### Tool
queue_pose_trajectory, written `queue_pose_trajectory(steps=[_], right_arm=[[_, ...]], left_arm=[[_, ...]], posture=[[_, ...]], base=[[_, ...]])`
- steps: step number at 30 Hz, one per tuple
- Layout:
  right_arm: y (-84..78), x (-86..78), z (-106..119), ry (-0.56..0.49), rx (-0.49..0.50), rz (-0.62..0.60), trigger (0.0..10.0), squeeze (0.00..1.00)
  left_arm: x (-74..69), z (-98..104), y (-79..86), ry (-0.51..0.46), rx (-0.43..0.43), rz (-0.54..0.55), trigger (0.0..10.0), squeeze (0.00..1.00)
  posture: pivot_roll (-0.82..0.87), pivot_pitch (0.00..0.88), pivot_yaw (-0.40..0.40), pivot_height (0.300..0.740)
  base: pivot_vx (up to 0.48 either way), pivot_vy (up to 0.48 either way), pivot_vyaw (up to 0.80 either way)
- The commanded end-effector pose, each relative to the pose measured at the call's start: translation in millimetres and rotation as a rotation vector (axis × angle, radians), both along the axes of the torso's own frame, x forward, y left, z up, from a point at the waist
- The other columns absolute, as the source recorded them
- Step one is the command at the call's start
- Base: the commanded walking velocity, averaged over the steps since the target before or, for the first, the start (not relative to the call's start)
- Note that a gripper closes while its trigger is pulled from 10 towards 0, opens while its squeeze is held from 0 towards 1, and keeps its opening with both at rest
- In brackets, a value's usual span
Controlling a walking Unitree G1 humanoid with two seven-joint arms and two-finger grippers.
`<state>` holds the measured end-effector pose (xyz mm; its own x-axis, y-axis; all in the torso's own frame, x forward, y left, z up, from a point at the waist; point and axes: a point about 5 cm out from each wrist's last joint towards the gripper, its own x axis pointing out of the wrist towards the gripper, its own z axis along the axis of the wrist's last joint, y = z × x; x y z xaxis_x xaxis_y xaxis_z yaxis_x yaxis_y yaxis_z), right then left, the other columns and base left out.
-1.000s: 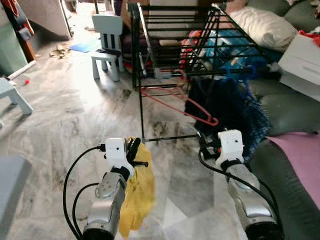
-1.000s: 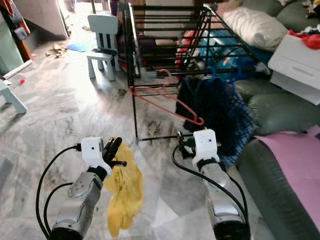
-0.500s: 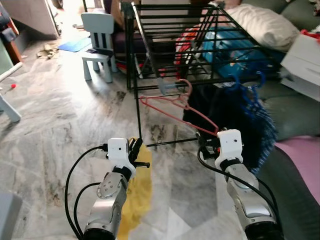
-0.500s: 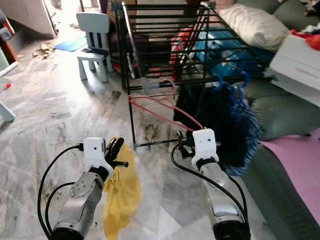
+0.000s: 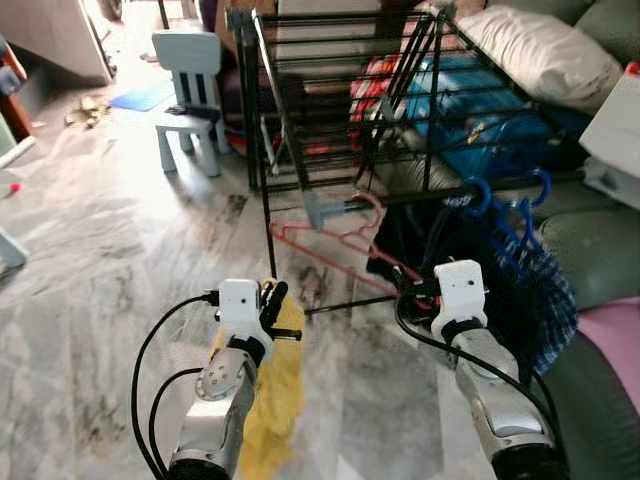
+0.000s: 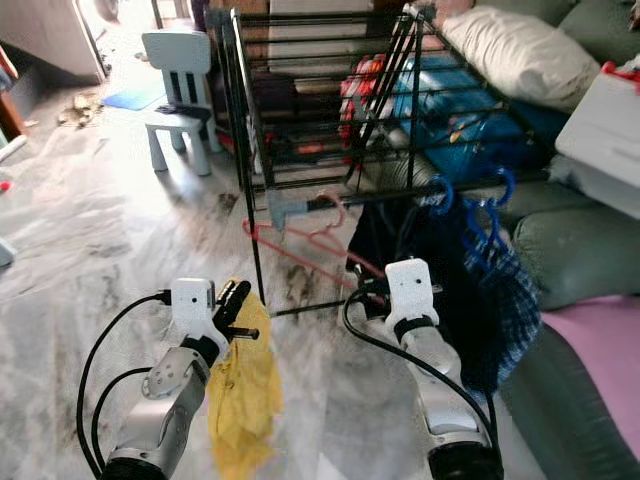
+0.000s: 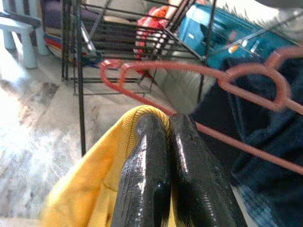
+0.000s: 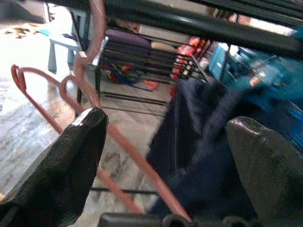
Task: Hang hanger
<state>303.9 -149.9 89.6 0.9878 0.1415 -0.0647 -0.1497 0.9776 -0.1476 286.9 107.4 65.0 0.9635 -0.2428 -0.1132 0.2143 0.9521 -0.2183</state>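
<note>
Left claw (image 5: 274,300) is clamped on the yellow cloth (image 5: 270,400) above the floor. The pink hanger (image 5: 345,240) hangs hooked on the black rack (image 5: 350,100) rail. Right claw (image 8: 161,142) stands wide beside it. Risk: a nudge could unhook it.

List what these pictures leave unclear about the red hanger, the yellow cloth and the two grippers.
- Red hanger: in the eye views its lower corner passes behind the right gripper, so contact there is hidden; the fingers stand apart in the right wrist view.
- Hanger hook: blurred at the black rack; whether it sits over the bar is unclear.
- Yellow cloth: cut off by the bottom edge of the eye views.
- Left gripper: shut on the cloth.
</note>
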Motion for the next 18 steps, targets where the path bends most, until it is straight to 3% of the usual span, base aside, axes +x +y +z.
queue_pose_trajectory(steps=[1,13,18], right_arm=[[6.7,1.6,4,-0.012,0.008,0.020,10.0,0.00],[-12.3,6.6,0,0.049,-0.069,0.060,10.0,0.00],[-19.6,14.9,2,0.076,-0.140,0.132,10.0,0.00]], left_arm=[[1.6,4,2.3,-0.015,0.006,0.011,10.0,0.00],[0.9,2,-0.2,0.006,0.002,0.008,10.0,0.00],[0.9,0,3.3,0.011,0.006,0.016,10.0,0.00]], posture=[[0.00,0.038,-0.042,0.740],[-0.01,0.041,-0.050,0.740],[-0.01,0.044,-0.049,0.740]], base=[[0.000,0.000,0.00],[0.000,0.000,0.00],[0.000,0.000,0.00]])
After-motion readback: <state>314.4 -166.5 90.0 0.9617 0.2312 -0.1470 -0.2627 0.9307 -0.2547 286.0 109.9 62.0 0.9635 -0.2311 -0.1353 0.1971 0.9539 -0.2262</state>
